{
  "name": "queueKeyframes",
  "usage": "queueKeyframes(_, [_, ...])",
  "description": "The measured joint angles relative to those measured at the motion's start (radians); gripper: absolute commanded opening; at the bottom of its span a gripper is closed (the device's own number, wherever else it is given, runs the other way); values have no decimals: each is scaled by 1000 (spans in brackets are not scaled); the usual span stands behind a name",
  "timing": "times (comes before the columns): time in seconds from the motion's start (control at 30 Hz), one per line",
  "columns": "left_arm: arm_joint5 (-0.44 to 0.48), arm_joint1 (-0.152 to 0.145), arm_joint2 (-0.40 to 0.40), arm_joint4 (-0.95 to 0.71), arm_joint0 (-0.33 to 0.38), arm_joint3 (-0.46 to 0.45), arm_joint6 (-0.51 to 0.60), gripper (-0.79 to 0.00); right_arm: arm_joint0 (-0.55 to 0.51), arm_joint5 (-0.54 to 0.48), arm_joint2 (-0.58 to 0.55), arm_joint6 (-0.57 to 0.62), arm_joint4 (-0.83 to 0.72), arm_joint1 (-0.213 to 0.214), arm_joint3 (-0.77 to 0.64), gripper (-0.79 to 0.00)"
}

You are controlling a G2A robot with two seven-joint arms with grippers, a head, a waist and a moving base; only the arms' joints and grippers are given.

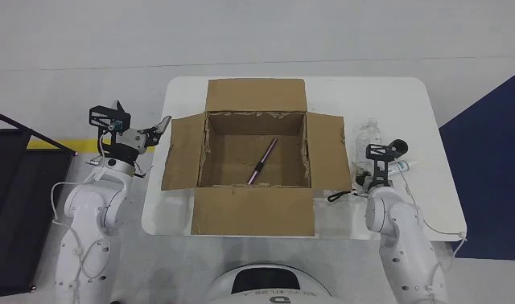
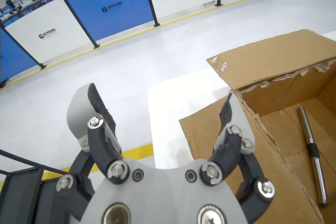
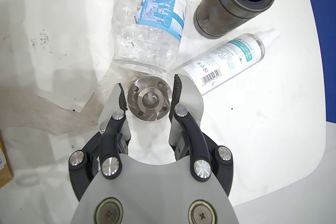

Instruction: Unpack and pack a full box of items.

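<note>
1. A pale grey floor [image 1: 257, 22] surrounds the white, round-cornered tabletop [image 1: 386, 103].
2. Blue and white partition panels [image 2: 113, 15] on black posts fence the far floor, under bright, even light.
3. At 9 o'clock of the tabletop, a yellow floor stripe [image 1: 48, 143] borders a black rack [image 1: 20, 215].
4. At 3 o'clock lies a dark blue area [image 1: 487, 167].
</note>
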State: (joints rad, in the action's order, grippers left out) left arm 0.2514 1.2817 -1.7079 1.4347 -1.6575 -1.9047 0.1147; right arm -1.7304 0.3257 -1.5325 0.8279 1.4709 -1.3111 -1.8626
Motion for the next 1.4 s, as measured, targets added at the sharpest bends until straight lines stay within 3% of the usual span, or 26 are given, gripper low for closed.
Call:
queueKeyframes(0.27, [0, 0, 0, 0, 0, 0, 0, 0, 29, 19, 28, 52, 64, -4, 28, -499])
queueKeyframes(0.37, [0, 0, 0, 0, 0, 0, 0, 0, 35, 41, 33, 70, 95, -6, 40, -619])
queueKeyframes(0.43, [0, 0, 0, 0, 0, 0, 0, 0, 40, 53, 40, 84, 117, -8, 46, -785])
queueKeyframes(0.83, [0, 0, 0, 0, 0, 0, 0, 0, 3, 59, 34, 101, 146, -15, -9, -785])
queueKeyframes(1.07, [0, 0, 0, 0, 0, 0, 0, 0, -98, 12, -69, -9, -67, -17, -127, -785])
queueKeyframes(1.4, [0, 0, 0, 0, 0, 0, 0, 0, -110, -47, -163, -56, -271, -18, -106, -785])
